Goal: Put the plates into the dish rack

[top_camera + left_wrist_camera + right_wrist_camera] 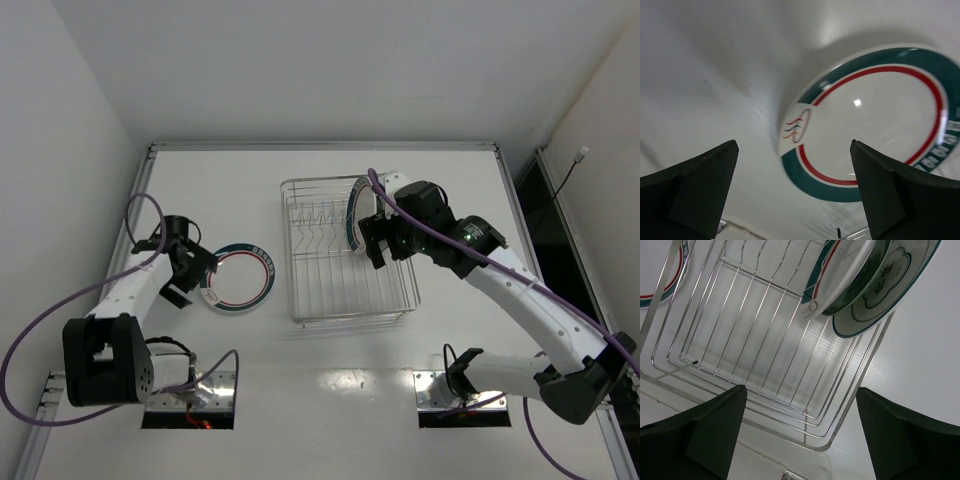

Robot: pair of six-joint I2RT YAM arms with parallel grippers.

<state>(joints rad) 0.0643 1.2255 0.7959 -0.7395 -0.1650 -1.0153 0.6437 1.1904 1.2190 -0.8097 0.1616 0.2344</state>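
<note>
One white plate with a green rim and a red ring [240, 278] lies flat on the table left of the dish rack [345, 300]. My left gripper [193, 274] is open and empty at the plate's left edge. In the left wrist view the plate [870, 115] lies between and beyond the fingers [700, 185]. Three plates stand upright at the rack's far right [354, 210]: a green-rimmed one [842, 270], a teal one [867, 277] and a white one with a dark motif [890, 280]. My right gripper [378, 250] is open and empty above the rack [765, 330].
White walls enclose the table at the back and sides. Purple cables loop from both arms. The rack's upright prongs [315, 213] stand in its far half. The flat plate's rim also shows in the right wrist view [670, 280].
</note>
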